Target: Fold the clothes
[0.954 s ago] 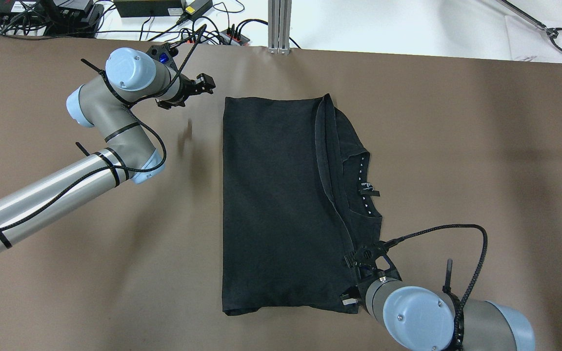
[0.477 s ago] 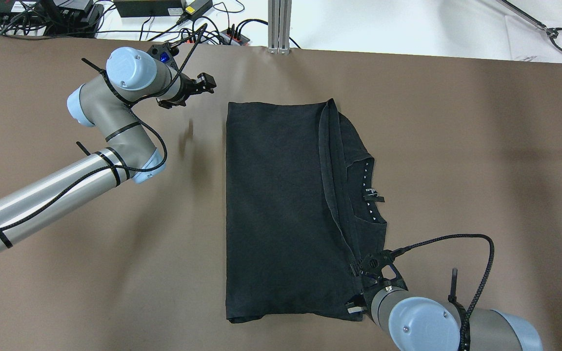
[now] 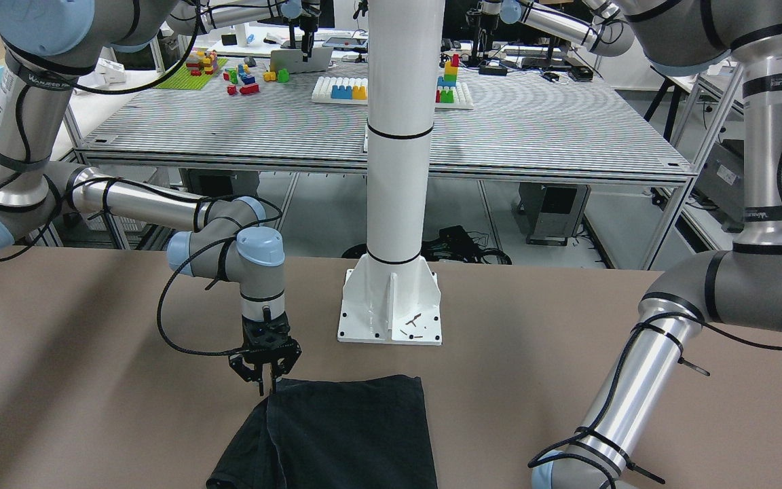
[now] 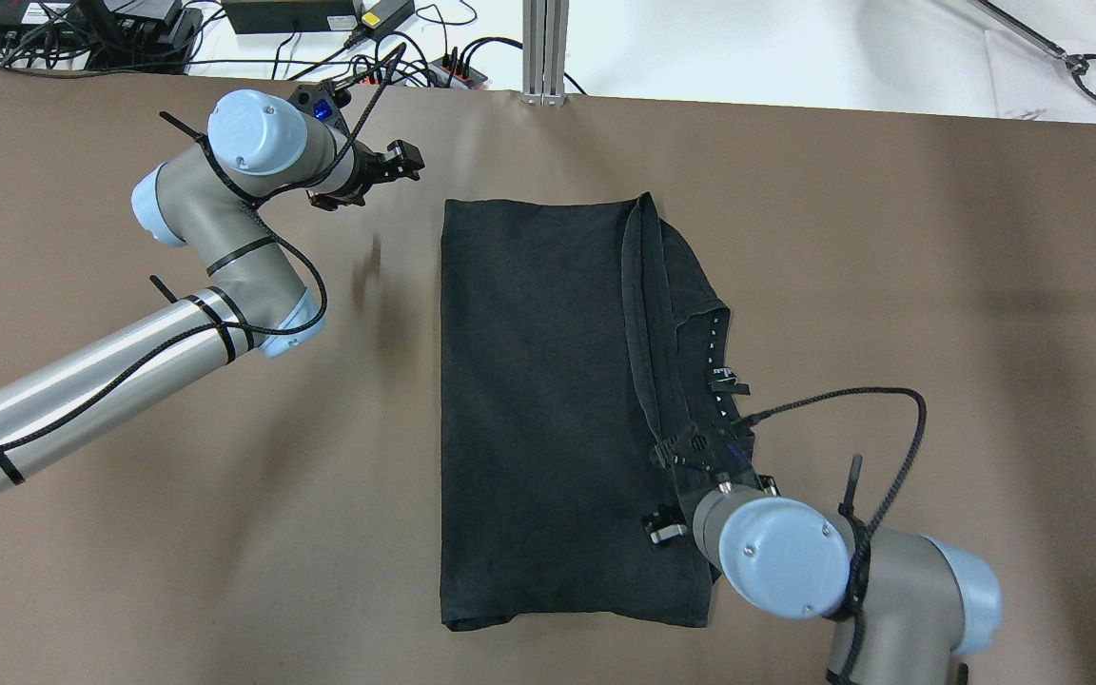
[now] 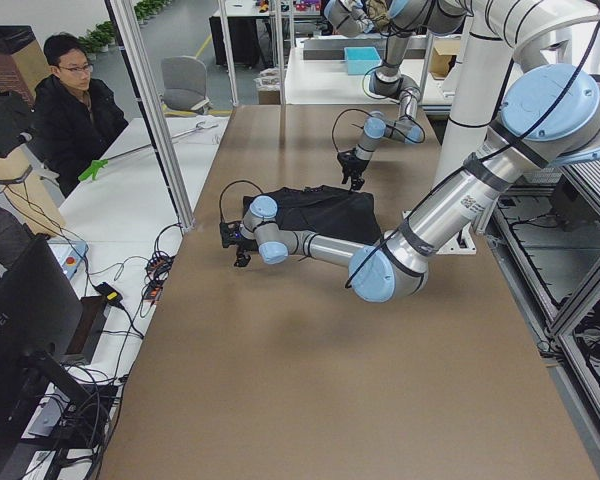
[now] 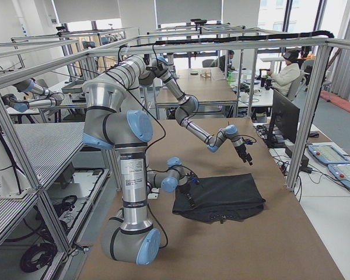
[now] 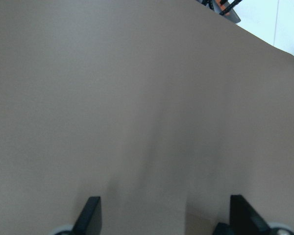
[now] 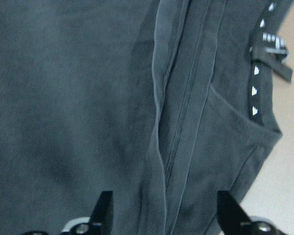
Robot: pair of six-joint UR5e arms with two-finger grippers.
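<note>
Brown table (image 4: 129, 571) surface, matt and uniform, with a white pillar (image 3: 398, 136) bolted by its base plate (image 3: 391, 312) at the robot's edge; cables (image 4: 320, 38) lie beyond the far edge, and a seated person (image 5: 75, 110) is visible at a side desk in the exterior left view. Clothes (image 4: 538, 400): one black garment, lying flat near the middle of the table, folded into a long rectangle running near to far; a hemmed fold runs along its right part, and the collar section with a neck label (image 4: 724, 373) projects past that fold on the right. Right gripper (image 8: 166, 215): positioned over the near right part of the garment, above the hemmed fold, pointing down; its two fingers stand spread apart with fabric showing between them and nothing grasped; contact between fingertips and cloth cannot be determined. Left gripper (image 7: 164, 215): well apart from the garment, off its far left corner, above bare table; fingers spread wide, holding nothing; only the table surface appears between them. Both arms extend over the table from the robot's side, the left one reaching farther across.
</note>
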